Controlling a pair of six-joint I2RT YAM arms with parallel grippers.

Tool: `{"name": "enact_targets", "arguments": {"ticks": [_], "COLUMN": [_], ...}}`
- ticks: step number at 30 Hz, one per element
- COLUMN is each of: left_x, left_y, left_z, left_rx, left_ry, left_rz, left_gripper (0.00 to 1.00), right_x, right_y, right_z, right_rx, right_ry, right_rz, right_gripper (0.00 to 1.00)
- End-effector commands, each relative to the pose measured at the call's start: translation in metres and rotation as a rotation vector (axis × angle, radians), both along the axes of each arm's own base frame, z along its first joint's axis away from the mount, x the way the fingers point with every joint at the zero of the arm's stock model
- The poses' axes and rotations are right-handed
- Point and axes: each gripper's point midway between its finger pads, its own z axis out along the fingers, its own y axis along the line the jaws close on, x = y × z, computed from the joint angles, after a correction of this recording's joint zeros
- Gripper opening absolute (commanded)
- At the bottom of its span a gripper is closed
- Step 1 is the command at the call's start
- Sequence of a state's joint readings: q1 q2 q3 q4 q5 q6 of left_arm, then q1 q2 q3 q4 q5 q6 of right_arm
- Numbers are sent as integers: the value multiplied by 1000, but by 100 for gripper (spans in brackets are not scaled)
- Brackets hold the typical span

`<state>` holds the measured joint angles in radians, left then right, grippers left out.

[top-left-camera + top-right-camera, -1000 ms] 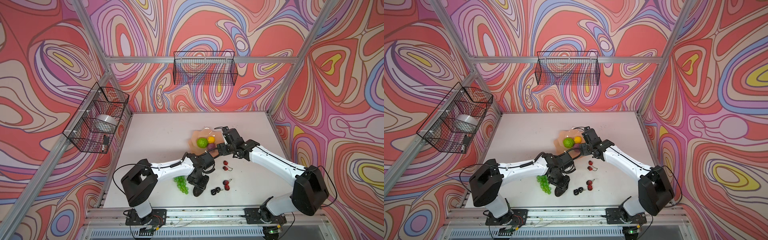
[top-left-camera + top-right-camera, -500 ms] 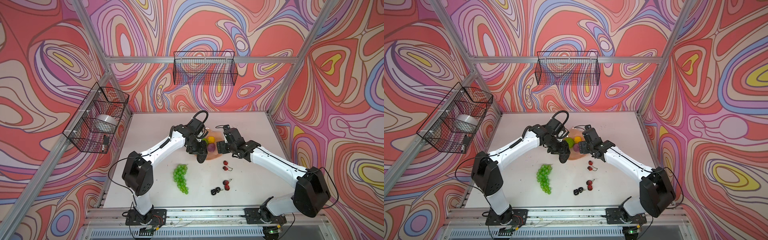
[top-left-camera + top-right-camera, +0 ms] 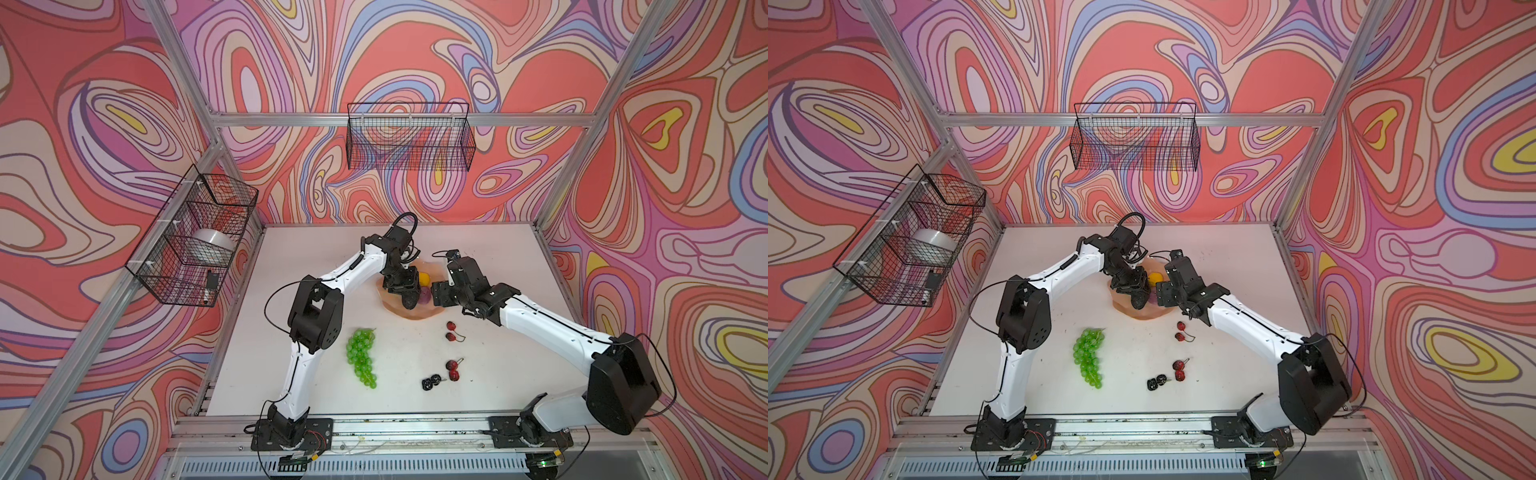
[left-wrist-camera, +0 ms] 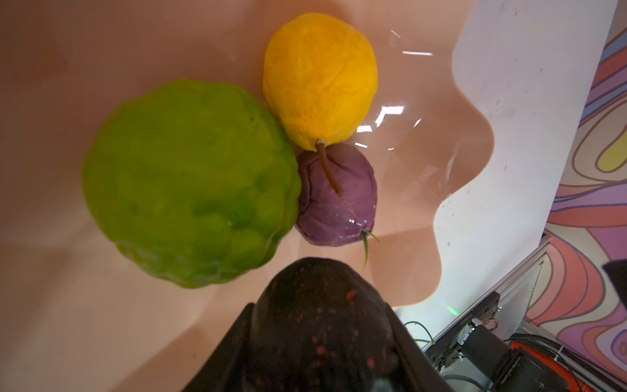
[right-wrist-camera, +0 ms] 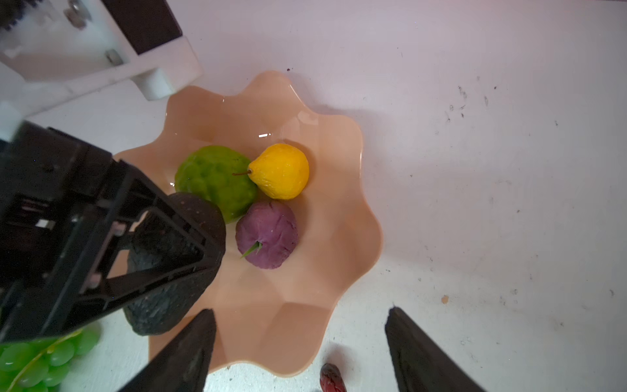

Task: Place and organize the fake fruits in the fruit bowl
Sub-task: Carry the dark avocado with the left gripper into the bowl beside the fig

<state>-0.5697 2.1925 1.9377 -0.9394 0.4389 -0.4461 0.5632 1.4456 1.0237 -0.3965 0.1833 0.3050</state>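
Left hand (image 3: 408, 296) clamped on the dark avocado (image 4: 322, 315), held over the fruit bowl (image 5: 339, 237); contact with the bowl cannot be told. Already lying in the bowl, touching one another: bumpy green ball (image 5: 213, 180), yellow pear (image 5: 281, 171), purple ball (image 5: 268, 234). Right hand (image 5: 300, 314) at the bowl's rim, jaws wide apart and empty; on the tabletop (image 3: 498, 374) lie the grape bunch (image 3: 360, 357), 2 cherry pairs (image 3: 451, 331) and the black berry pair (image 3: 431, 381).

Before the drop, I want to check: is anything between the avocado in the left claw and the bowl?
Nothing visible does. The avocado hangs over bare bowl floor; the green ball and purple ball lie close beside its tip.
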Motion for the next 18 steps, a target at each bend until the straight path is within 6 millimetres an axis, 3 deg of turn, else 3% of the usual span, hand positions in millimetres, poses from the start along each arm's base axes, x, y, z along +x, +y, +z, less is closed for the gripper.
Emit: {"name": "enact_targets", "arguments": {"ticks": [1, 9, 18], "left_x": [-1, -7, -15], "left_y": [12, 25, 15], "left_z": [-2, -19, -35], "left_rx": [79, 162, 211], "left_ry": [-11, 6, -10], "left_rz": [-56, -115, -191], "left_gripper": [45, 43, 44], "right_x": [1, 1, 1], "right_y": [-4, -3, -10], "right_z": [0, -10, -18], "right_rx": [-4, -21, -68], "right_ry": [-14, 4, 3], "right_rz": [-10, 0, -5], "right_gripper": [82, 82, 83]}}
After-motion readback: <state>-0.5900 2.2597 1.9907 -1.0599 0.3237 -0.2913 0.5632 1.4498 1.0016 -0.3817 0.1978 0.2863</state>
